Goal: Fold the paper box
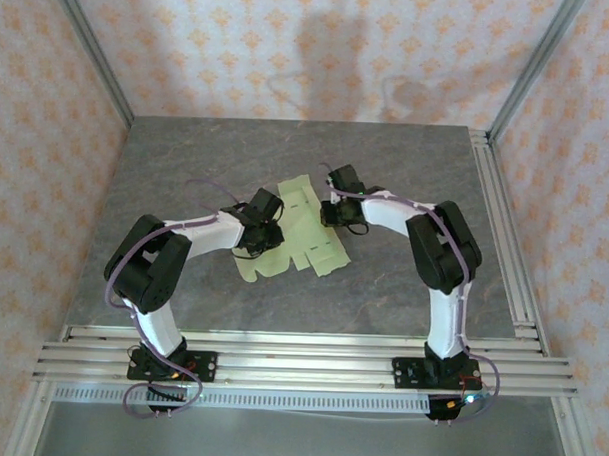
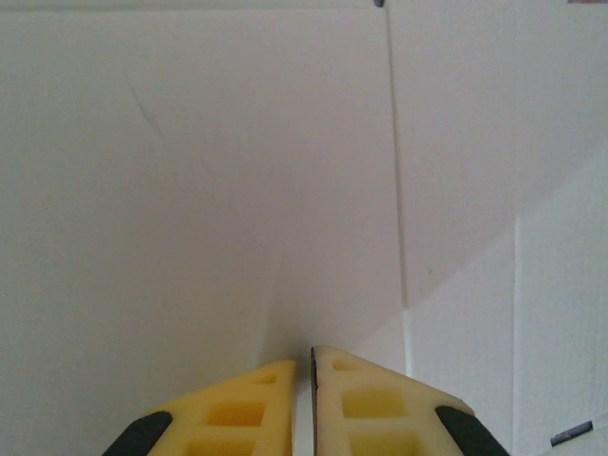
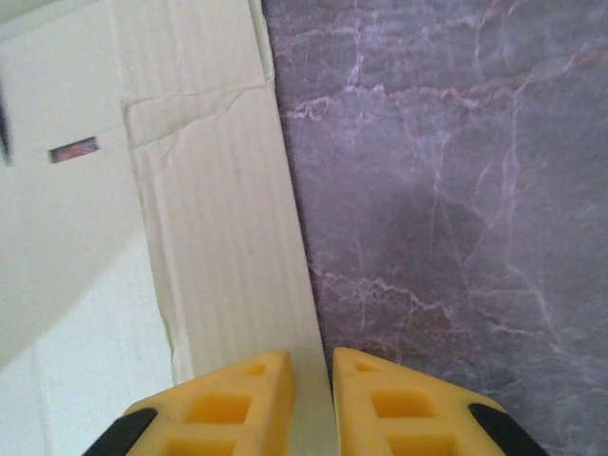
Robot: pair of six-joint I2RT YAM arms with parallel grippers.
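The paper box (image 1: 304, 238) lies in the middle of the top view on the grey table (image 1: 282, 307). It is spread out as a flat cut sheet, with its flaps and rounded tabs pointing every way. From where I stand, no walls are up and no tabs are tucked in. The sheet does look creased along its fold lines.

The left gripper (image 1: 267, 233) sits on the sheet's left side. In its own camera the fingers come together at the bottom centre of the frame (image 2: 311, 353), clenched almost tip to tip. Pale paper (image 2: 190, 190) rises right up to them. I cannot tell whether a layer is caught between them.

The right gripper (image 1: 335, 214) is on the sheet's upper right edge. In its wrist view the fingers (image 3: 312, 353) are drawn close together. The long edge of a side flap (image 3: 209, 190) runs down between them, and bare table (image 3: 456, 190) lies to the right. It looks to me lined up for a pinch on that flap's edge.

So I'd say the job has barely begun. Both arms are on the paper, probably about to lift the first flap. Raising the sides, closing the ends and tucking the tabs all remain.
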